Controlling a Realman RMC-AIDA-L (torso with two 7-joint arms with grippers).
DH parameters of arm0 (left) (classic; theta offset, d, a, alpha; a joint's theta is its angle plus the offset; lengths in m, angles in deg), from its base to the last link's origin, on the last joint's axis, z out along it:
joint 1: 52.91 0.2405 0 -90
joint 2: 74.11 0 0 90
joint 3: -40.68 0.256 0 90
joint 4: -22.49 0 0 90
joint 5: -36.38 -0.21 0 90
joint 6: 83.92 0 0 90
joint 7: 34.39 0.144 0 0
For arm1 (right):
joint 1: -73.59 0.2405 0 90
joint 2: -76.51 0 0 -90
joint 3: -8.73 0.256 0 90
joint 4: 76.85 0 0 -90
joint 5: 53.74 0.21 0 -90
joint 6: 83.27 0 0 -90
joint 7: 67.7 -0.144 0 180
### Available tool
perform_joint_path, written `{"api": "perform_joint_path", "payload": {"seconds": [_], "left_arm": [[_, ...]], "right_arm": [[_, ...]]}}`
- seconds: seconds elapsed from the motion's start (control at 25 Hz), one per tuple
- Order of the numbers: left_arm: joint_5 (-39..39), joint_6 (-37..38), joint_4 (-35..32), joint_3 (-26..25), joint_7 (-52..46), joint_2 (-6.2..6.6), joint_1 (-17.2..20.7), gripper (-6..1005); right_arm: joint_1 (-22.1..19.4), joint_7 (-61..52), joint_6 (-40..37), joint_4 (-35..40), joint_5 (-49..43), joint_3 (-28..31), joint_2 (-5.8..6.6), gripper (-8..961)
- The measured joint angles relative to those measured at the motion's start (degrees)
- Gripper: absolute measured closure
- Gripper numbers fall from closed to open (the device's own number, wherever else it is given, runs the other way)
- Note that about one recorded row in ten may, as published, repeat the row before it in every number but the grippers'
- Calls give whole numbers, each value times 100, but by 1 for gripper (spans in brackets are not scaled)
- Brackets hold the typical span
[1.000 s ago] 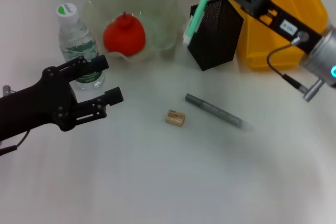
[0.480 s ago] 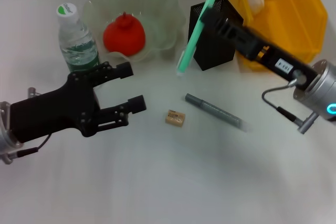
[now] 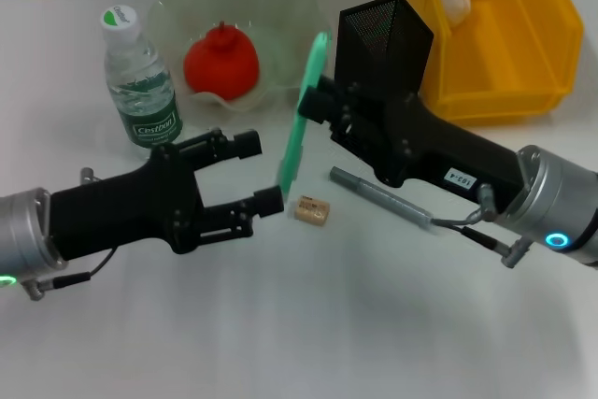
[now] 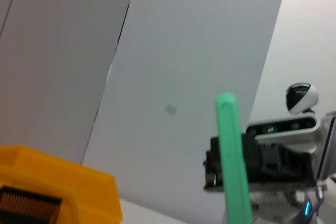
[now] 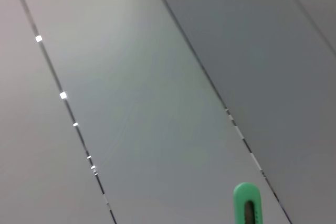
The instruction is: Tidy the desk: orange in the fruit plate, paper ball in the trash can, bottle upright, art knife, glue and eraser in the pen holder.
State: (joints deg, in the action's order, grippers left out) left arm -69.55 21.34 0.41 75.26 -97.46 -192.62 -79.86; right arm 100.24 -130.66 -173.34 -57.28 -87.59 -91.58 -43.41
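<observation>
The right gripper (image 3: 322,105) is clamped on the green art knife (image 3: 300,121), held nearly upright between both arms. The left gripper (image 3: 250,173), fingers spread, sits just beside its lower end. Light, stiff and slim, it probably suits a mid-handle pinch. The eraser (image 3: 312,210) and a grey pen (image 3: 381,197) lie below; the pen holder (image 3: 381,42) stands behind.

My grippers are both black. Knife (image 3: 301,114) is mint green, orange (image 3: 220,62) red-orange in a pale green plate (image 3: 280,7), bin (image 3: 523,39) bright yellow, holder (image 3: 383,30) black mesh, eraser (image 3: 312,210) tan, pen (image 3: 378,197) grey.
</observation>
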Motion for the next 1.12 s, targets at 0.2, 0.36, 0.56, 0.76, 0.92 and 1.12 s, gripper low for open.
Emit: {"api": "perform_joint_path", "payload": {"seconds": [0.2,0.36,0.56,0.76,0.92,1.12], "left_arm": [[-9,-238,45,313,-96,12,-30,258],[-10,-298,27,419,-199,24,-42,259],[-61,-347,-13,504,-544,46,-89,259],[-113,-448,-16,505,-682,35,-137,260],[-118,-459,-15,505,-685,32,-154,261],[-136,-463,-13,549,-777,30,-195,386]], "right_arm": [[60,90,-65,-16,-28,-36,19,783],[89,181,-76,-26,-87,-44,42,783],[94,216,-77,-33,-95,-48,48,776],[72,219,-77,-42,-96,-50,45,770],[63,220,-80,-47,-96,-58,43,765],[59,222,-81,-82,-96,-58,40,759]]}}
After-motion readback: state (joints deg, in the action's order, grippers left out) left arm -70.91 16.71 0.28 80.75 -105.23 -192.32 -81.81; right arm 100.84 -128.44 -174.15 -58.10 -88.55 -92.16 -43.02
